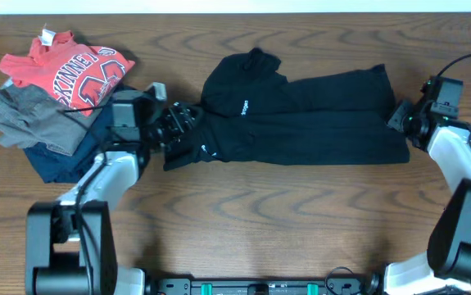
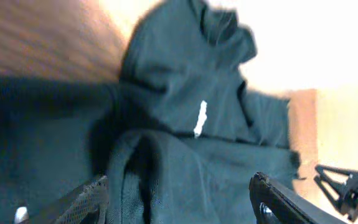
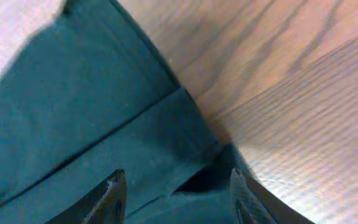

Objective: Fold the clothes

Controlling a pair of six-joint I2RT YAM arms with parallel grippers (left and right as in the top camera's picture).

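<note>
The clothes (image 1: pixel 301 115) are a black long-sleeved garment lying folded into a long band across the middle of the table, with a small white logo (image 1: pixel 243 105) showing. My left gripper (image 1: pixel 182 124) is at the band's left end. In the left wrist view it (image 2: pixel 179 194) stands open, with a raised fold of the black fabric (image 2: pixel 166 124) lying between its fingers. My right gripper (image 1: pixel 399 119) is at the band's right end. It (image 3: pixel 175 193) is open over the layered edge of the cloth (image 3: pixel 91 112), right beside bare wood.
A pile of other garments sits at the far left: a red shirt with white lettering (image 1: pixel 67 70) on top, a grey one (image 1: pixel 30 115) and a navy one (image 1: pixel 59 160) below. It lies close behind my left arm. Wooden tabletop (image 1: pixel 301 213) shows in front.
</note>
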